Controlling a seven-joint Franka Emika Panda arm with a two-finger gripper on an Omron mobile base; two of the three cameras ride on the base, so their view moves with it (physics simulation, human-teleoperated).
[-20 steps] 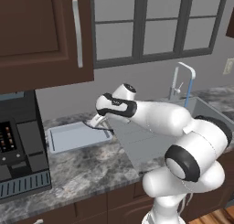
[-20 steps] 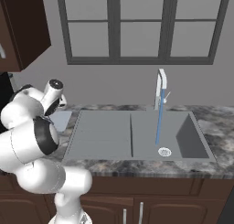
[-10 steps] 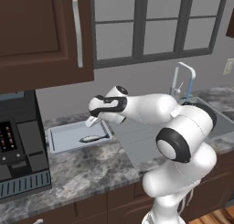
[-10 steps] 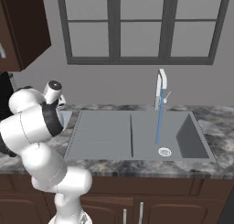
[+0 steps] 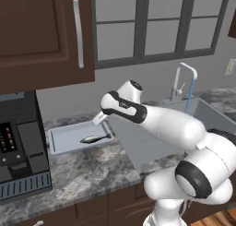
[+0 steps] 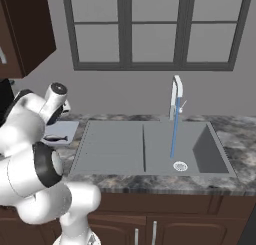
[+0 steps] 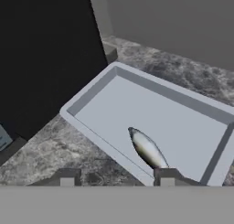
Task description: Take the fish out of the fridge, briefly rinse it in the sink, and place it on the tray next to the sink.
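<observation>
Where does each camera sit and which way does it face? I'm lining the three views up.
Left base view: behind the arm on its left, looking forward and down at the tray, the fish and the sink; the white arm crosses it.
Right base view: behind on the right, facing the sink; the arm stands at left.
Hand view: on the hand, looking down at the fish in the tray; end effector open.
All share tray and fish.

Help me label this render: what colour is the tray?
Light grey-blue, plain; the tray shows best in the hand view.
</observation>
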